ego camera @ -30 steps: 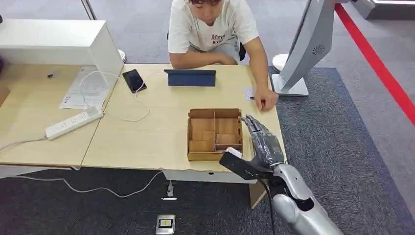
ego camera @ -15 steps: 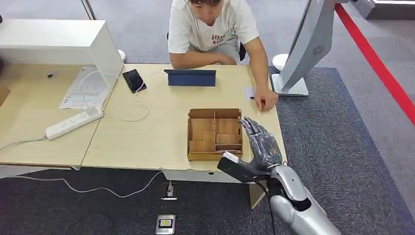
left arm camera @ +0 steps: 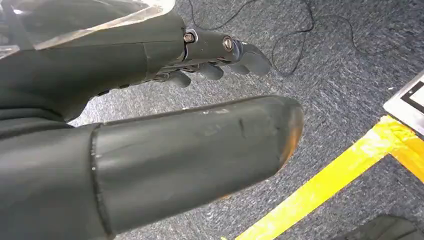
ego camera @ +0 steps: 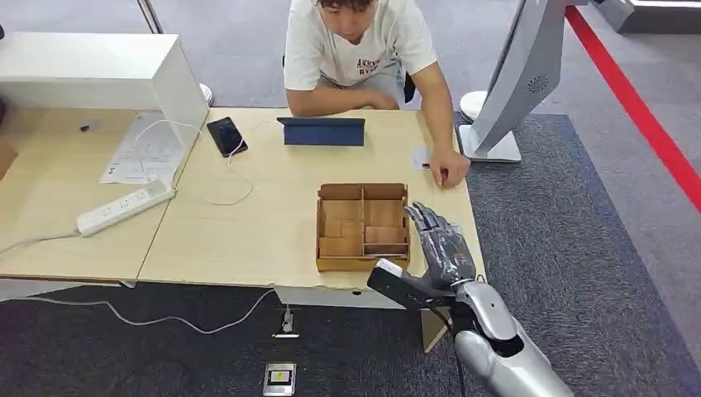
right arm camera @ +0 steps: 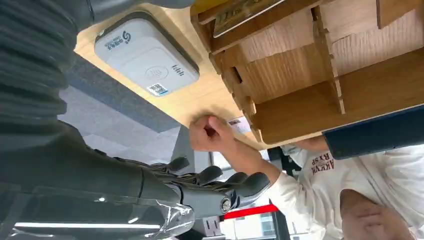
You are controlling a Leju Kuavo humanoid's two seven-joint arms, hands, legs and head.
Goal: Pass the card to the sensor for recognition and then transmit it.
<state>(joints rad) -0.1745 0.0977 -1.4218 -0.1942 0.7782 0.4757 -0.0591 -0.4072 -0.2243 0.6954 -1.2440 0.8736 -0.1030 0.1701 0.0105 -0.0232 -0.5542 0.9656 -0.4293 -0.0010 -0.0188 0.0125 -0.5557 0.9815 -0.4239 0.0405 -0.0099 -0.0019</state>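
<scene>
A small white card [ego camera: 421, 157] lies flat on the wooden table [ego camera: 248, 231] near its far right edge, with a seated person's hand [ego camera: 447, 169] resting on the tabletop just beside it. In the right wrist view the same card [right arm camera: 239, 124] shows next to that person's closed fist [right arm camera: 210, 132]. At about 7 o'clock from the card stands an open wooden compartment box [ego camera: 362, 226]. In the right wrist view a flat yellowish card-like piece [right arm camera: 242, 10] lies in one of its compartments.

The white card reader [right arm camera: 147, 62] sits on the table just beside the box. The right hand [ego camera: 442, 244] hovers at 3 o'clock from the box, above the table's near right corner, fingers stretched out and apart, holding nothing. The left hand [left arm camera: 200, 50] hangs over grey carpet crossed by yellow tape [left arm camera: 320, 185], fingers loosely spread around nothing.

At 12 o'clock from the box stands a dark blue tablet [ego camera: 321, 131]. A black phone [ego camera: 226, 135] lies at 10 o'clock and a white power strip [ego camera: 126, 206] at 9 o'clock.
</scene>
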